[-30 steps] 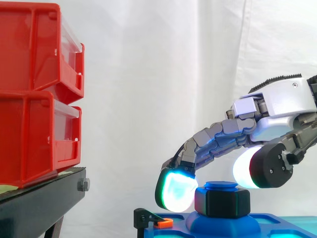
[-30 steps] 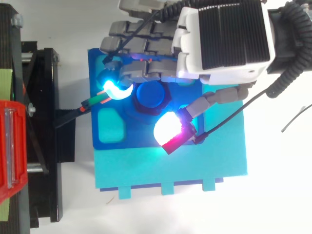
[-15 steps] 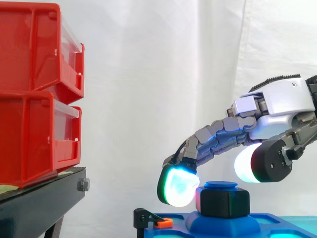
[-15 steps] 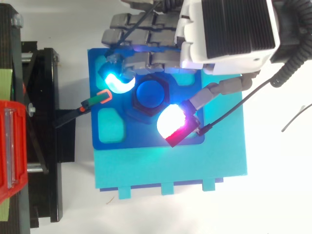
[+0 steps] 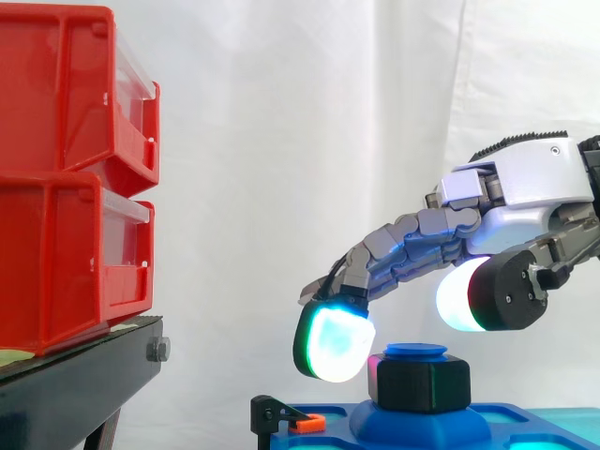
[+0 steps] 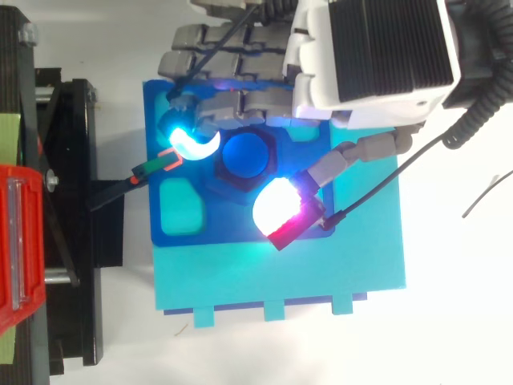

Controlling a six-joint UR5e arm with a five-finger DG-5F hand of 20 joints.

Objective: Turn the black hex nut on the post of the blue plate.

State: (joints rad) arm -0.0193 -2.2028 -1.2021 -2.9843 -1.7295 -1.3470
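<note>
On the blue plate (image 6: 240,233), which lies on a larger teal base (image 6: 280,281), the black hex nut (image 5: 417,382) sits on the blue post, whose round cap (image 6: 245,155) shows just above the nut's top face. The hand (image 5: 530,187) reaches in from the right and arches over the nut, released, with nothing in its grasp. One fingertip pad (image 5: 333,342), glowing white and cyan, hangs just beside the nut's left face, its top higher than the nut's; whether it touches cannot be told. The thumb pad (image 5: 457,295), white with a red edge, hovers above the nut's right side, clear of it. From above, these two pads stand on opposite sides of the nut. A small black clip with an orange tip (image 5: 310,424) sits at the plate's left edge. Well apart to the left, two stacked red bins (image 5: 56,187) rest on a black stand (image 5: 75,384) before the white curtain (image 5: 281,141).
</note>
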